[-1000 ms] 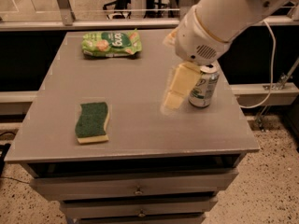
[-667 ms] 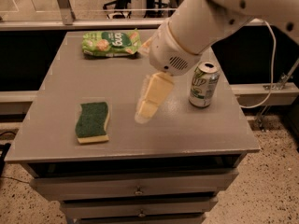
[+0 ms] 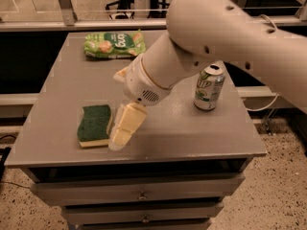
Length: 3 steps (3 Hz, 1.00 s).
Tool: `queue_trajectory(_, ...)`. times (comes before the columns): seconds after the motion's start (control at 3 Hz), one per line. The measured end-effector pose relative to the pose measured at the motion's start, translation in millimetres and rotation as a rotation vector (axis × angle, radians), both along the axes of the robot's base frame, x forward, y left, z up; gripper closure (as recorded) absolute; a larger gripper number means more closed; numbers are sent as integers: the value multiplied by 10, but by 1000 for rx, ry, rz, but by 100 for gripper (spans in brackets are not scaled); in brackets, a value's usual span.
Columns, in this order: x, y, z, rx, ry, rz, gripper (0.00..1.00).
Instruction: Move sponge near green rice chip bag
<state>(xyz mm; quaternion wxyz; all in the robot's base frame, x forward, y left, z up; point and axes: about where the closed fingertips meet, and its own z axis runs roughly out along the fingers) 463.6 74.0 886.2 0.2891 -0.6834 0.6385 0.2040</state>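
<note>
The sponge, dark green on top with a pale yellow base, lies flat on the front left of the grey table. The green rice chip bag lies flat at the table's back left, well apart from the sponge. My gripper, with pale yellow pads, hangs from the big white arm and points down at the table just to the right of the sponge, close to its right edge. It holds nothing that I can see.
A green-and-silver soda can stands upright on the right side of the table. The white arm reaches in from the upper right over the table's middle. Drawers sit below the table's front edge.
My gripper has swung left and toward the front of the table, from beside the soda can to right next to the sponge. The sponge, bag and can have not moved.
</note>
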Motion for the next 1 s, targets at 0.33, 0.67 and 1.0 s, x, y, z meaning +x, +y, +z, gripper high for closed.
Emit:
queue_trajectory(0.33,80,268,-240,38,17,3,0)
queue_trajectory(0.67,151,390,-355,56,19,-2,0)
queue_trajectory(1.0,227,398,-520,55,32,-26,3)
